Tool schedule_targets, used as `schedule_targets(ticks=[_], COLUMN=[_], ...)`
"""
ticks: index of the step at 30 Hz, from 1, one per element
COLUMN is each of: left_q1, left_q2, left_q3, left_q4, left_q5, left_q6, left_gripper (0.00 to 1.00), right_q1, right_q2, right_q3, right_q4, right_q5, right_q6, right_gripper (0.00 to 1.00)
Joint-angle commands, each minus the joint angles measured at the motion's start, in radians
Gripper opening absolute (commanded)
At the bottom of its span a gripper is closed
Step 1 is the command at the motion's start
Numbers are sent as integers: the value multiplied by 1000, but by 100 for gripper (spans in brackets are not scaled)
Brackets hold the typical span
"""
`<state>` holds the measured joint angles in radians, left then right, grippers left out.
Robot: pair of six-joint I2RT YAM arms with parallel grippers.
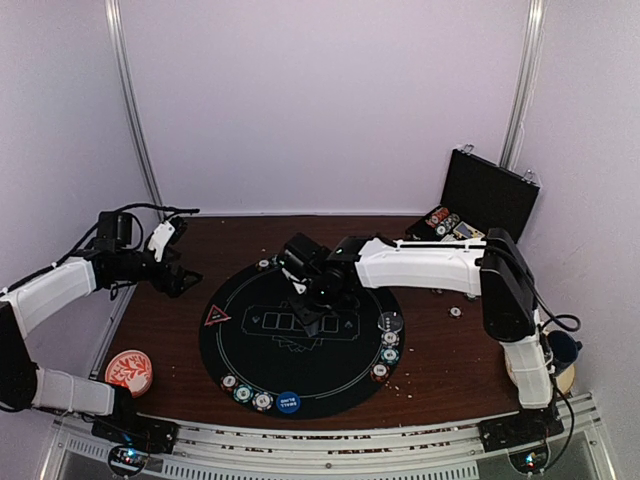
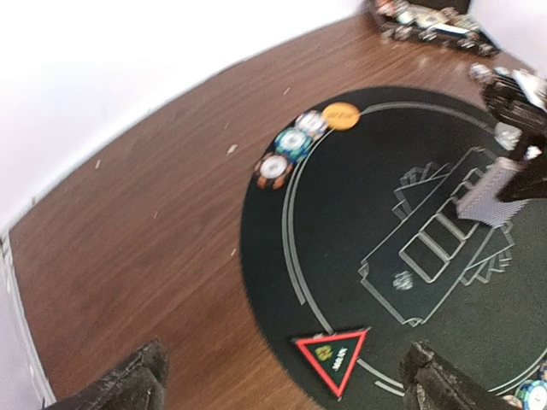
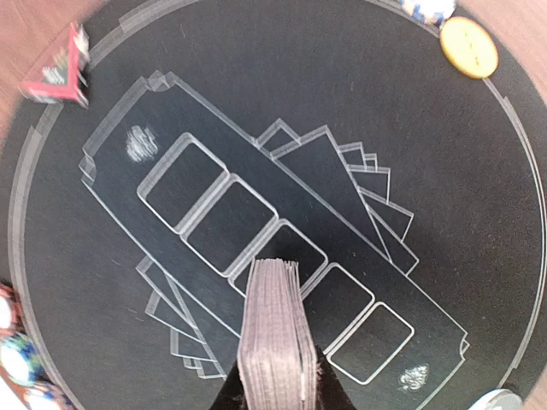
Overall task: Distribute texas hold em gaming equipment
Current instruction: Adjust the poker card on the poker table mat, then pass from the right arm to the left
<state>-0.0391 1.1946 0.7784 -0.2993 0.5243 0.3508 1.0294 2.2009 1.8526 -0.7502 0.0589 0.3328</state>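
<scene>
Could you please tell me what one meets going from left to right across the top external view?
red-and-white dish → left hand → red triangle marker → right hand holding the cards → chips at the mat's right edge → black case → dark blue cup

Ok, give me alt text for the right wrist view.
The right gripper holds a stack of playing cards over a black mat printed with card outlines. A red triangle marker and an orange disc lie near its rim.
</scene>
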Motion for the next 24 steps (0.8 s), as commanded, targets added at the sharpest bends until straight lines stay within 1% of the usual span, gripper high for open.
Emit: schedule_targets(ticks=[1, 3, 4, 8, 12, 16, 20, 22, 24], left_q1=[5, 4, 5, 0, -23, -84, -138, -183, -239], left_q2=[-34, -23, -19, -10, -21, -47, -100, -112, -102], left_q3=[-17, -18, -21, -39, -64, -95, -188, -205, -186], left_q4=[84, 70, 65, 85, 112, 159, 306, 340, 327], left_q5=[213, 323, 354, 420, 474, 475, 490, 445, 386], left_q6=[68, 103, 121, 180, 232, 272, 276, 272, 278], left_gripper=[98, 98, 98, 98, 98, 98, 98, 98, 98], right_q1=[-10, -12, -14, -26, -41, -49, -48, -49, -49], right_q2=[-176, -224, -251, -318, -345, -354, -366, -364, -352], right_q3=[-122, -203, -235, -354, -446, -535, -610, -622, -614], right_q4=[299, 394, 453, 620, 773, 952, 1110, 1139, 1139], right_q5=[-40, -58, -65, -104, -177, -256, -289, -289, -292], right_q6=[104, 146, 166, 251, 331, 427, 503, 528, 548], right_gripper=[0, 0, 0, 0, 0, 0, 0, 0, 0])
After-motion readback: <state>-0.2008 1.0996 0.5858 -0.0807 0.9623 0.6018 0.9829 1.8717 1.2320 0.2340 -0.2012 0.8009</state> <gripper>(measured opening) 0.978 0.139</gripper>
